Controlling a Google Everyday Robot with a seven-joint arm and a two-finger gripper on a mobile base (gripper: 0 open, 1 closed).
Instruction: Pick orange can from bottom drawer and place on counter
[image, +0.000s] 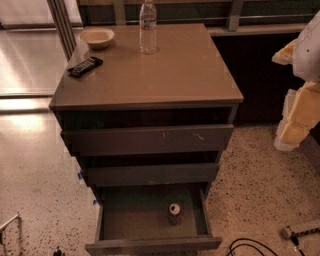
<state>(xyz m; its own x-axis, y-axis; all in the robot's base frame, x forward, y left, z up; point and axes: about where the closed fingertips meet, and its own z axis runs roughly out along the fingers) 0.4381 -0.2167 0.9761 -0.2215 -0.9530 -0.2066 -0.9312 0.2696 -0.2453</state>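
The orange can (174, 210) stands upright in the open bottom drawer (150, 245), right of its middle, with its silver top showing. The drawer is pulled out toward me at the foot of the cabinet. The two drawers above it are pushed in further. The tan counter (175, 70) tops the cabinet. My gripper (296, 95) is at the right edge of the view, beside the cabinet and apart from it, about level in the view with the counter's front edge and well above and to the right of the can. It holds nothing that I can see.
On the counter stand a clear water bottle (148, 27) at the back, a pale bowl (97, 37) at the back left, and a black flat object (85, 66) near the left edge. Black cables (250, 247) lie on the speckled floor at the lower right.
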